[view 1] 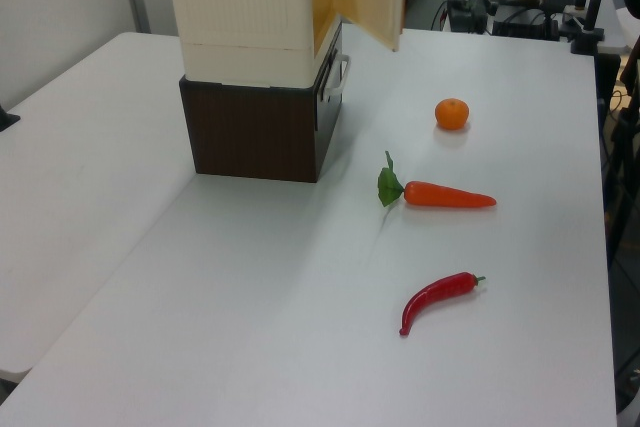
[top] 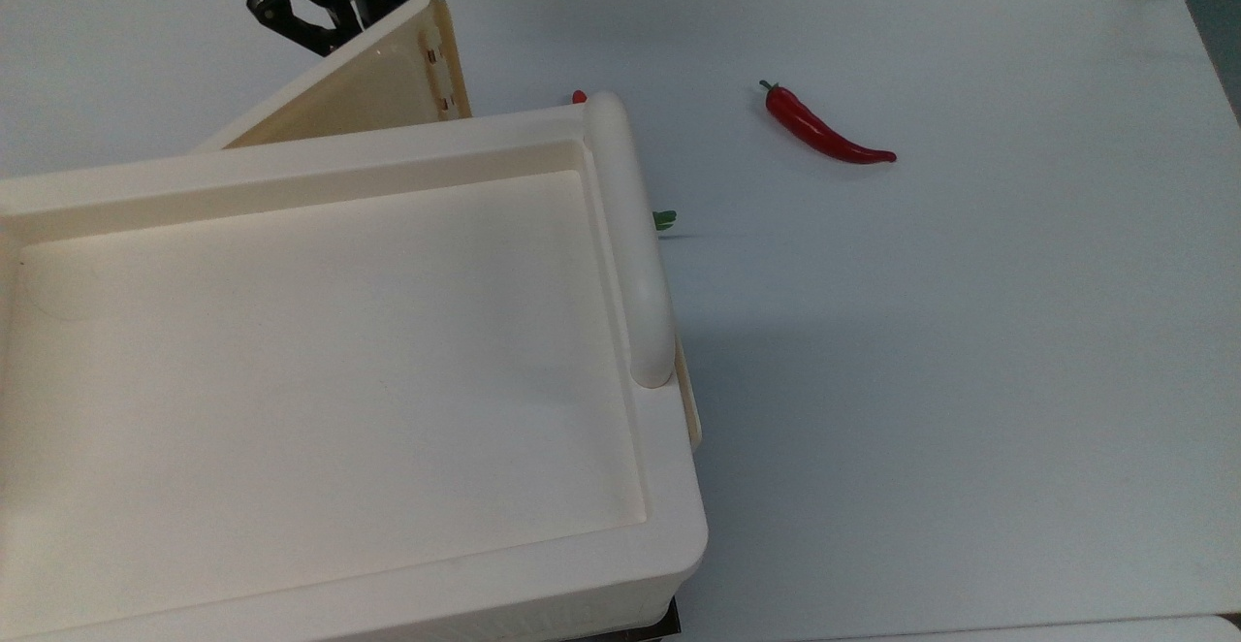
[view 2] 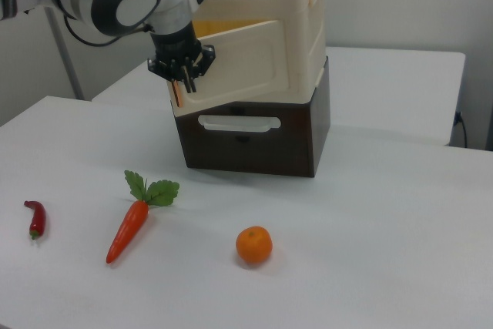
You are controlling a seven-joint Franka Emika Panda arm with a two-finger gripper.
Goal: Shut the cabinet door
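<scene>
The thin cream plastic cabinet door stands partly ajar, angled out from the front of the big cream-white plastic cabinet; I'd judge the closing well along, with the last stretch of swing left. Its free edge points toward the right view's left. The black two-finger gripper presses there; grip state I cannot tell
</scene>
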